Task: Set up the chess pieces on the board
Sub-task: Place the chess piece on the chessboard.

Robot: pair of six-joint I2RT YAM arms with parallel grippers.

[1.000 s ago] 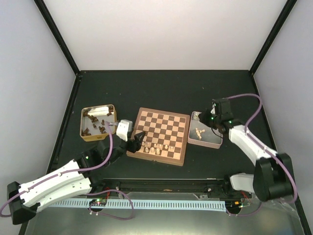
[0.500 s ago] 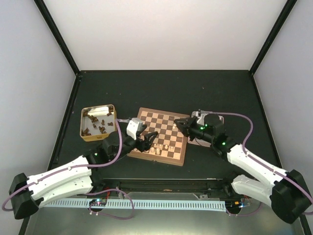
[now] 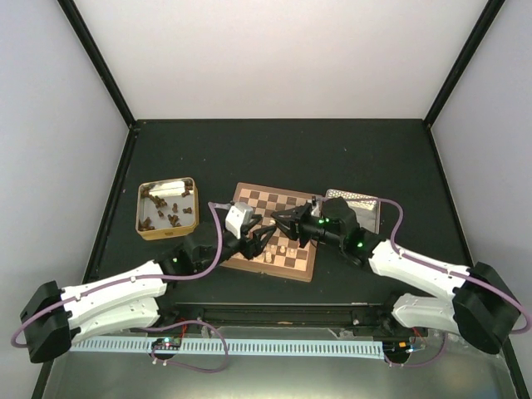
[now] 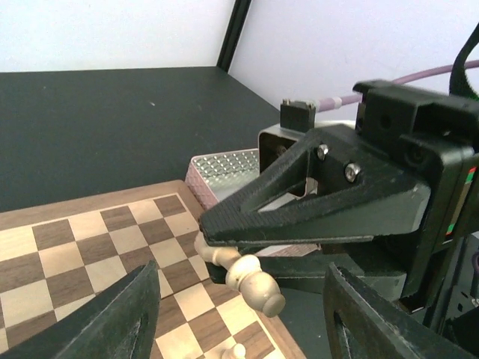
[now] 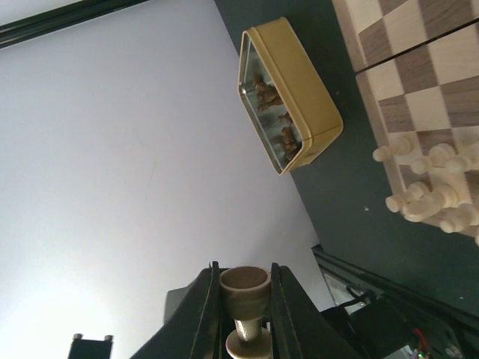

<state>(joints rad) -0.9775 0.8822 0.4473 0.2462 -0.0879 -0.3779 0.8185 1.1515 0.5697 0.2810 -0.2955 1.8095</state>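
Note:
Seen from above, the board point(image 3: 264, 202) lies in the middle of the table, and a few pale chess pieces point(image 3: 281, 249) stand on its near rows. My right gripper point(image 3: 281, 222) hovers over the board's near half, shut on a pale chess piece point(image 4: 251, 275) that it holds lying sideways by its base point(image 5: 245, 283). My left gripper point(image 3: 264, 238) faces it from the left. Its fingers point(image 4: 123, 318) are open on either side of that piece's head and do not touch it. Dark chess pieces point(image 3: 170, 218) lie in the gold tin point(image 3: 140, 214).
A silvery tin point(image 3: 359, 206) sits right of the board, and its patterned lid point(image 4: 228, 170) shows in the left wrist view. In the right wrist view the gold tin point(image 5: 299, 82) lies beyond the board's edge point(image 5: 374, 112), and pale pieces point(image 5: 426, 194) stand on the near squares.
My right arm has swung left from the silvery tin to over the board with the pale piece. My left gripper has moved right along the board's near edge to meet it.

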